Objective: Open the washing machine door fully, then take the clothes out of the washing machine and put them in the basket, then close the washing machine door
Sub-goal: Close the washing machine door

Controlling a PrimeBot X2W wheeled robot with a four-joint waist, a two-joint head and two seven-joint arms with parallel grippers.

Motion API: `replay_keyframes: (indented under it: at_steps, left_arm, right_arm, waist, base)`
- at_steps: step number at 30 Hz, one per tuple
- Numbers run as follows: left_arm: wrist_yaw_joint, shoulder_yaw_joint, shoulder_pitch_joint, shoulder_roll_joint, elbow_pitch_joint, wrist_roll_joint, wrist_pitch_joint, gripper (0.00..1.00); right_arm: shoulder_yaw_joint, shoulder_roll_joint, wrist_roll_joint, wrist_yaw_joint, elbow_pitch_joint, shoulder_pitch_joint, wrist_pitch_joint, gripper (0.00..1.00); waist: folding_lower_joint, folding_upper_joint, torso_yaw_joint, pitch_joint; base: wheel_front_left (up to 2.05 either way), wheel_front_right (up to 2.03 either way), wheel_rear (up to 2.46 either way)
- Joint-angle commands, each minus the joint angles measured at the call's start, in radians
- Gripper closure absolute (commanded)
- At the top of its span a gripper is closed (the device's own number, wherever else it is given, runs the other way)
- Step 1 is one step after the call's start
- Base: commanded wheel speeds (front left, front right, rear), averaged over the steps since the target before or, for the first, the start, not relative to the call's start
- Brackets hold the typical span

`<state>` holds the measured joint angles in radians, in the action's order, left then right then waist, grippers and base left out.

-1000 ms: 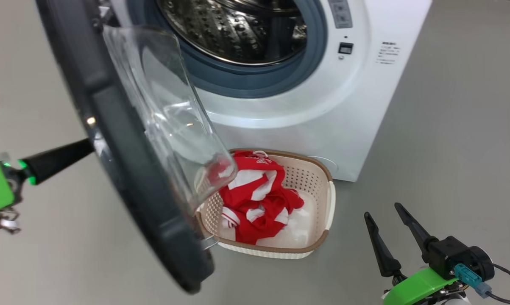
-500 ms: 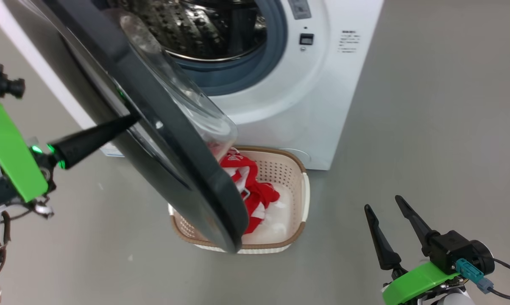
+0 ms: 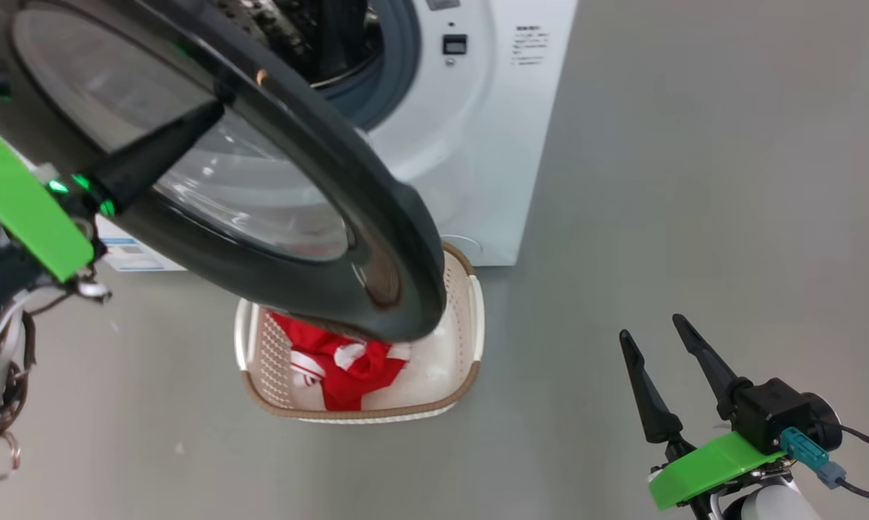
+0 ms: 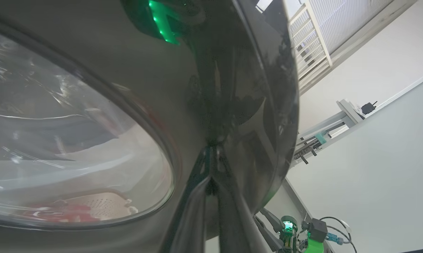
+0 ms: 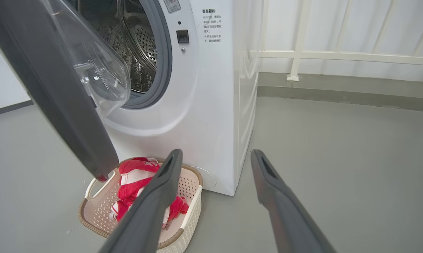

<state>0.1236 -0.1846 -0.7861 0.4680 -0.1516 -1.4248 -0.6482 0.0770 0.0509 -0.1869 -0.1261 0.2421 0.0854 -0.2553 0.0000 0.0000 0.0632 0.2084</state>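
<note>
Two risks: at the machine (image 3: pixel 477 144), the half-swung door (image 3: pixel 383 238) may stop unlatched or graze the basket (image 3: pixel 472 318) of clothes (image 3: pixel 340 365) under its edge if the left gripper (image 3: pixel 209 117), its tip pressed together, slides on the gloss; right gripper (image 3: pixel 652 326) spread, empty; door hides most of the drum (image 5: pixel 142 49) and some clothes.

The washing machine door (image 3: pixel 365 198) swings further toward the drum (image 5: pixel 141 44); the left gripper (image 3: pixel 212 114) tip now sits against its outer face.
</note>
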Motion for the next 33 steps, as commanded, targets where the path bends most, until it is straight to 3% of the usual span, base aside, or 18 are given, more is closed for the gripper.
replay_keyframes:
  at_steps: [1,14,33]
  left_arm:
    - [0.007,0.028,-0.063,0.040,0.004,0.012,0.029,1.00]
    - [0.007,-0.025,-0.136,0.059,-0.072,-0.007,0.126,1.00]
    - [0.007,-0.083,-0.068,0.108,-0.060,-0.073,0.222,1.00]
  right_arm:
    - [0.024,0.000,-0.016,-0.005,-0.026,0.032,-0.006,0.00]
    - [0.026,-0.001,-0.035,-0.005,-0.031,0.044,-0.006,0.00]
    - [0.014,-0.001,-0.020,-0.005,-0.020,0.022,-0.006,0.00]
  waist:
    - [0.0000,0.0000,-0.029,0.022]
    - [0.0000,0.0000,-0.064,0.045]
    - [0.0000,0.0000,-0.027,-0.008]
  base:
    - [0.00,0.00,0.00]
    - [0.00,0.00,0.00]
    - [0.00,0.00,0.00]
